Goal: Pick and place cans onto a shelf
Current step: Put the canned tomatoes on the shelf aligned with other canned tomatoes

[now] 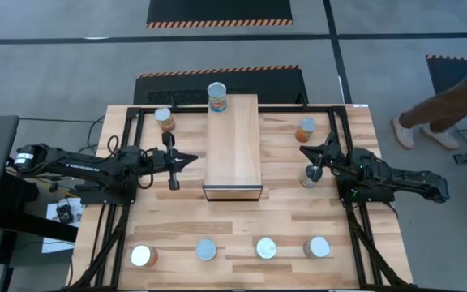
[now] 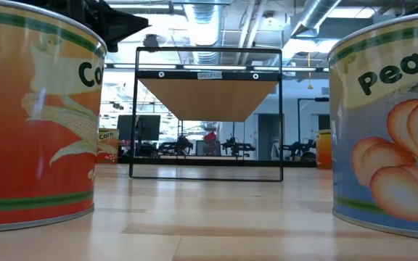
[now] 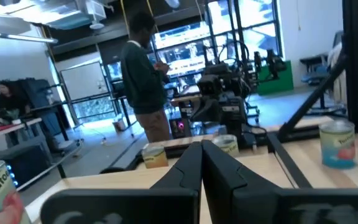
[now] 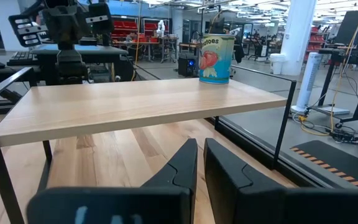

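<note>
The left gripper [image 1: 186, 161] hovers over the left half of the counter [image 1: 177, 219], just left of the shelf [image 1: 233, 144], its jaws closed together on nothing, as the left wrist view also shows [image 3: 202, 163]. Behind it, near the counter's far left corner, an orange-labelled can [image 1: 164, 119] stands on the counter, not on the shelf.

The shelf runs along the counter's middle, from its far edge toward the centre. One can, blue-green with a red label patch [image 1: 216, 96], already stands on the shelf top at its far end; the right wrist view shows it upright near the plank's far corner [image 4: 216, 58]. That appears to be the only can placed.

Right of the shelf, another orange can [image 1: 306, 128] stands near the far right corner, and a silvery-topped can [image 1: 310, 175] sits just beside the right gripper [image 1: 308, 153]. The right gripper's jaws are slightly open and empty in its wrist view [image 4: 200, 163], pointed at the shelf's long side.

Along the counter's near edge four more cans wait in a row [image 1: 143, 256], [image 1: 206, 249], [image 1: 265, 247], [image 1: 318, 246].

Judged from this, one of eight cans is shelved and seven remain, so the task is at an early stage.
</note>
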Robot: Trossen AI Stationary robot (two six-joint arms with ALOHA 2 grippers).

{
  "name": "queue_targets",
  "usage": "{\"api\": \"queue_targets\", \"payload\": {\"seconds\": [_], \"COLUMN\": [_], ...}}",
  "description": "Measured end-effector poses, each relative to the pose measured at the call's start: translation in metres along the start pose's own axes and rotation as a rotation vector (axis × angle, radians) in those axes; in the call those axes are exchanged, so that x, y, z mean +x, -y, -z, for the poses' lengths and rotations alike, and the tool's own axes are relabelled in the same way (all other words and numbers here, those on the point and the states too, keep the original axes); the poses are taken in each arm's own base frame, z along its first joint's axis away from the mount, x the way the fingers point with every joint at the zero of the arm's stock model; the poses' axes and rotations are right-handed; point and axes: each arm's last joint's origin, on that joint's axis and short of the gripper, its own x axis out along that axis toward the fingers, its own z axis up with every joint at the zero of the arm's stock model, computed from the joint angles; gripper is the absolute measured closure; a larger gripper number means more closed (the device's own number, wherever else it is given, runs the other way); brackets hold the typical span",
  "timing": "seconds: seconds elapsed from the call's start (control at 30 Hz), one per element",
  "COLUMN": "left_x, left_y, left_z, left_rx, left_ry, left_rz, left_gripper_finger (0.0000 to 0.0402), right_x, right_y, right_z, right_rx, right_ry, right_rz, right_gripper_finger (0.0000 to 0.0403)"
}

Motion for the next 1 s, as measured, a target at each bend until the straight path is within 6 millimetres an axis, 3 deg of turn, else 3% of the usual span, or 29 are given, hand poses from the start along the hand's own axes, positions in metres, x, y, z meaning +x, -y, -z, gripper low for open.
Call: {"api": "queue_targets", "payload": {"seconds": [0.43, 0.67, 0.8, 1.0], "left_x": [0.0, 0.0, 0.0, 0.0], "left_y": [0.0, 0.0, 0.0, -0.001], "left_z": [0.001, 0.001, 0.001, 0.001], "left_rx": [0.021, 0.032, 0.053, 0.053], "left_ry": [-0.006, -0.009, -0.012, -0.013], "left_rz": [0.005, 0.003, -0.018, -0.024], "left_gripper_finger": [0.0401, 0.0401, 0.0401, 0.0401], "right_x": [0.0, -0.002, -0.002, 0.011], "right_y": [0.0, 0.003, 0.006, 0.011], "right_z": [-0.002, -0.021, -0.034, -0.041], "right_rx": [0.008, 0.055, 0.109, 0.125], "right_ry": [0.024, 0.192, 0.149, -0.073], "right_rz": [0.002, 0.024, 0.092, 0.248], "right_gripper_finger": [0.0347, 0.0347, 0.0364, 0.0393]}}
